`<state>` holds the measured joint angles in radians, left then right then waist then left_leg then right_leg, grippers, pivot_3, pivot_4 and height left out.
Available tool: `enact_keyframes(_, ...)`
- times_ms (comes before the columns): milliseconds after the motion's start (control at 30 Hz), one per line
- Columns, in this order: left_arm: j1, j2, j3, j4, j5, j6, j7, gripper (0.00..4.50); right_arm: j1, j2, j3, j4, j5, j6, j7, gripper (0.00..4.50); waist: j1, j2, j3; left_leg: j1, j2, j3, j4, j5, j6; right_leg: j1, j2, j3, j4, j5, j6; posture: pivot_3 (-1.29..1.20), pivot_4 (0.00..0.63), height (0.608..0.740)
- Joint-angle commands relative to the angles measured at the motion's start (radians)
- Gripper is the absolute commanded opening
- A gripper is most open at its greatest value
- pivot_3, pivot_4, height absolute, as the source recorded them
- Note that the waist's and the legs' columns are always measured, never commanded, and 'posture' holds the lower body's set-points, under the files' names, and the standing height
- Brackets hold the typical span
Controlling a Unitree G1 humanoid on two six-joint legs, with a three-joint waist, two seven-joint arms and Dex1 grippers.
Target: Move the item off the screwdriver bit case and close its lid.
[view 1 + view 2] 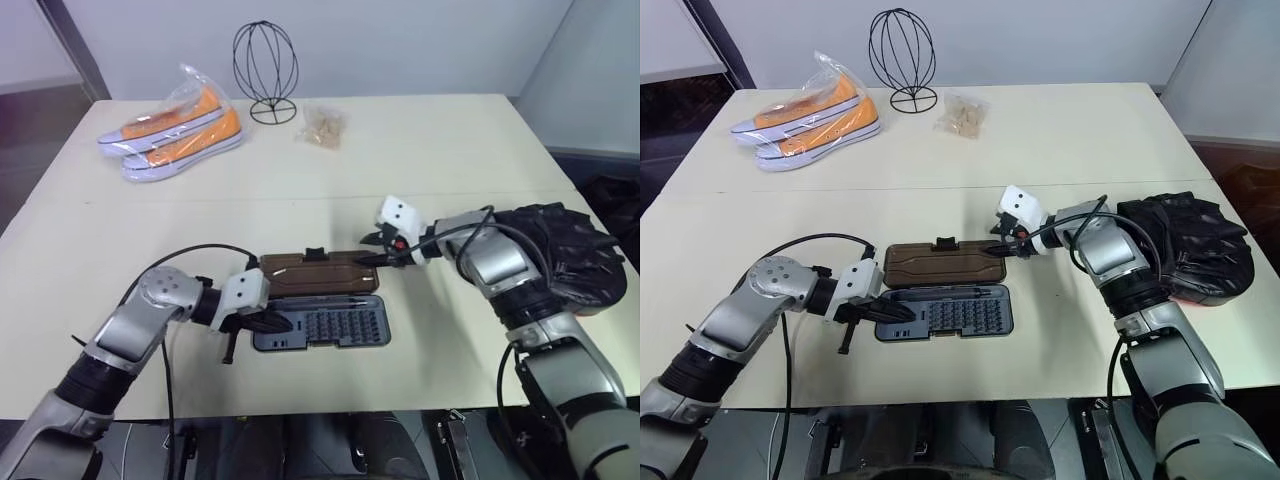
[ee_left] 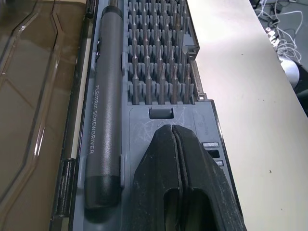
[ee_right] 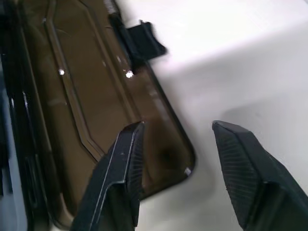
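Case lies open low in the frame, mitt off it at right.

Left fingers (image 2: 179, 159) pressed together on the case (image 1: 320, 325) tray; lid (image 1: 315, 272) flat behind it, right fingers (image 3: 126, 159) spread over its corner; mitt (image 1: 565, 255) on the surface (image 1: 440, 150) at far right; sneakers (image 1: 170, 135) upper left.

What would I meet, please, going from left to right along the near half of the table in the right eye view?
Left gripper → screwdriver bit case with its lid lying open → right gripper at the lid's corner → focus mitt on the table.
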<state>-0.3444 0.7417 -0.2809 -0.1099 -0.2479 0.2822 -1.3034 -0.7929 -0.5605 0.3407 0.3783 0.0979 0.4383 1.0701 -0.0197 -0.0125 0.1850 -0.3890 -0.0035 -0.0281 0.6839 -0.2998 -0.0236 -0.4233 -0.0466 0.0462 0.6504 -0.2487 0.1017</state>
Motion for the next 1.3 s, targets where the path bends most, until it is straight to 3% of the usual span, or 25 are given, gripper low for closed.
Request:
enact_keyframes(33,0.027,0.023,-0.02,0.021,0.036,0.028,0.009,0.0,-0.049,0.014,0.008,0.029,-0.041,-0.053,0.016,2.2,0.0,0.0,0.0,0.0,0.0,0.0,0.0,0.0,0.0,0.0,0.0,0.0,0.0,0.0,0.0,0.0,0.15,0.74)
enact_keyframes(267,0.035,0.026,-0.019,0.01,0.036,0.034,0.013,0.0,-0.118,0.061,0.046,0.161,-0.117,-0.139,0.05,2.2,-0.002,0.0,0.0,0.0,0.0,0.0,0.0,0.0,0.0,0.0,0.0,0.0,0.0,0.0,0.0,0.0,0.15,0.74)
enact_keyframes(367,0.038,0.027,-0.018,0.006,0.035,0.037,0.016,0.0,-0.133,0.073,0.062,0.214,-0.148,-0.188,0.073,1.3,-0.002,0.0,0.0,0.0,0.0,0.0,0.0,0.0,0.0,0.0,0.0,0.0,0.0,0.0,0.0,0.0,0.15,0.74)
enact_keyframes(433,0.04,0.029,-0.017,0.003,0.035,0.039,0.017,0.0,-0.14,0.077,0.074,0.249,-0.172,-0.229,0.082,0.31,-0.002,0.0,0.0,0.0,0.0,0.0,0.0,0.0,0.0,0.0,0.0,0.0,0.0,0.0,0.0,0.0,0.15,0.74)
enact_keyframes(467,0.041,0.03,-0.016,0.002,0.035,0.041,0.018,0.0,-0.142,0.078,0.078,0.261,-0.182,-0.249,0.087,0.05,-0.003,0.0,0.0,0.001,0.0,0.0,0.0,0.0,0.0,0.0,0.0,0.0,0.0,0.0,0.0,0.0,0.15,0.74)
enact_keyframes(700,0.047,0.03,-0.016,0.004,0.034,0.043,0.031,0.0,-0.141,0.082,0.067,0.286,-0.206,-0.343,0.109,0.05,-0.005,0.0,0.0,0.015,0.0,0.0,-0.004,0.0,0.0,0.013,0.001,0.0,-0.001,-0.001,-0.002,0.0,0.15,0.74)
enact_keyframes(933,0.057,0.022,-0.017,0.025,0.032,0.047,0.038,0.0,-0.136,0.071,0.055,0.242,-0.253,-0.413,0.036,0.05,-0.013,0.0,0.0,0.015,0.001,0.0,-0.004,0.0,0.0,0.013,0.001,0.0,-0.001,-0.001,-0.002,0.0,0.15,0.74)
enact_keyframes(1300,0.053,0.004,-0.006,0.039,0.024,0.066,0.052,0.0,0.118,-0.067,-0.081,-0.415,-0.278,-0.181,-0.089,0.05,-0.009,0.0,0.0,0.015,0.001,-0.001,-0.004,0.0,0.0,0.014,-0.001,0.0,-0.001,-0.001,-0.002,0.0,0.15,0.74)
